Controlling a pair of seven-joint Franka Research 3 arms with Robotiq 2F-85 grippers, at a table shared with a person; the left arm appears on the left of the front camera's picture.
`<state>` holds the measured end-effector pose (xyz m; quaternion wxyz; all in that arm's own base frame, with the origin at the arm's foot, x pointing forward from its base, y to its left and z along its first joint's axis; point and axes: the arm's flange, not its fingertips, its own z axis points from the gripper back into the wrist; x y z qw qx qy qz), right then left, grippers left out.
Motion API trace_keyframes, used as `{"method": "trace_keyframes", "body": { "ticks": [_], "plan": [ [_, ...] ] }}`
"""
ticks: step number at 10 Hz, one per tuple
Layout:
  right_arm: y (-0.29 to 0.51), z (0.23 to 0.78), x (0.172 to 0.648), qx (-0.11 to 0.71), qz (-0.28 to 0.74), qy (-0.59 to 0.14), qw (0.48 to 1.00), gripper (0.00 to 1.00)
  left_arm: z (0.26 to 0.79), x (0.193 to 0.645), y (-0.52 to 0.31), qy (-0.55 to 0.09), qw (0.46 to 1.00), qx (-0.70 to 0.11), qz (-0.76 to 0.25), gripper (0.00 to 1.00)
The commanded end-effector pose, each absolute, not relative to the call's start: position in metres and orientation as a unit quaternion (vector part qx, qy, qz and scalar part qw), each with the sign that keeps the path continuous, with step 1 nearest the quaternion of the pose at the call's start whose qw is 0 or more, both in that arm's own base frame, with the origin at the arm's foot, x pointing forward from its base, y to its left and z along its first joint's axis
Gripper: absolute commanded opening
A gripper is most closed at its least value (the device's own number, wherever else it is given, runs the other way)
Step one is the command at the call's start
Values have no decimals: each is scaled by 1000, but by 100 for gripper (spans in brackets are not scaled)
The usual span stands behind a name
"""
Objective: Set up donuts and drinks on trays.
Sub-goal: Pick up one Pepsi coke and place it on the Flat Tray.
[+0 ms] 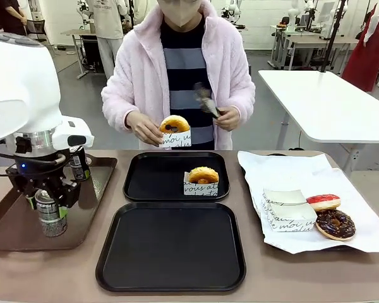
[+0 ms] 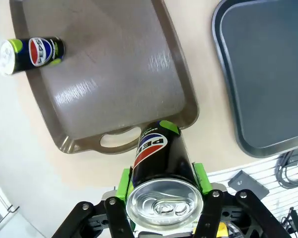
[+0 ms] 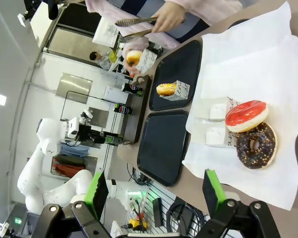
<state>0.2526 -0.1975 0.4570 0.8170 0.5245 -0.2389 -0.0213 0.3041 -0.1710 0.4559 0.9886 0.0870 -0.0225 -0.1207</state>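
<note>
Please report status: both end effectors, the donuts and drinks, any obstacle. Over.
Left end effector shut on Pepsi can at brown tray; right end effector open. One donut on far black tray. Person's hand holds another donut behind that tray.

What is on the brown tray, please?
A black Pepsi can stands at the brown tray's far end, partly hidden by the arm. The left claw grips a second can above the tray; contact unclear.

Near black tray [image 1: 170, 246] is left bare. Far tray's [image 1: 151, 180] right half is taken by a donut [image 1: 203, 175]; a person's hand [image 1: 142, 126] is held just beyond its far edge. Brown tray [image 1: 12, 227] is partly blocked by left claw [image 1: 48, 208] clamped on a can [image 1: 52, 224].
</note>
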Motion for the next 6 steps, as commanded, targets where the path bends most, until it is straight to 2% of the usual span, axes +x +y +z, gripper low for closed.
{"method": "trace_keyframes", "body": {
  "ticks": [1, 3, 6],
  "plan": [
    [-199, 457, 252, 528, -19, -238, 815, 100, 491, 329, -191, -50, 992, 49, -106, 58],
    [-199, 457, 252, 528, -19, -238, 815, 100, 518, 362, -210, -50, 995, 18, -89, 58],
    [-199, 457, 252, 528, -19, -238, 815, 100, 505, 341, -171, -19, 994, 18, -102, 58]
  ]
}}
